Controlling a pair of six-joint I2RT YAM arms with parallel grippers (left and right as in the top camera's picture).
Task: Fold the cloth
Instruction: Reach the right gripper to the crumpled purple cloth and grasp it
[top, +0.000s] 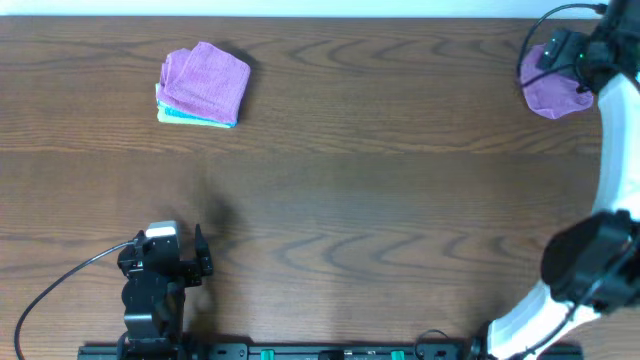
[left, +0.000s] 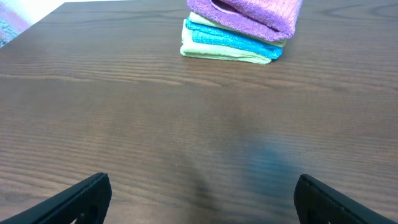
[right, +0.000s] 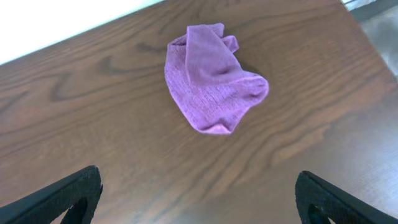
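Note:
A crumpled purple cloth (top: 553, 95) lies at the far right corner of the wooden table. In the right wrist view the cloth (right: 211, 78) is bunched, with one flap folded over. My right gripper (top: 560, 55) hovers over it, open and empty, its fingertips (right: 202, 199) set wide on the near side of the cloth. My left gripper (top: 202, 252) is open and empty near the front left edge, low over bare wood (left: 202, 199).
A stack of folded cloths (top: 203, 85), purple on top of blue and pale green, sits at the far left; it also shows in the left wrist view (left: 239, 28). The table's far edge (right: 74, 37) runs just behind the purple cloth.

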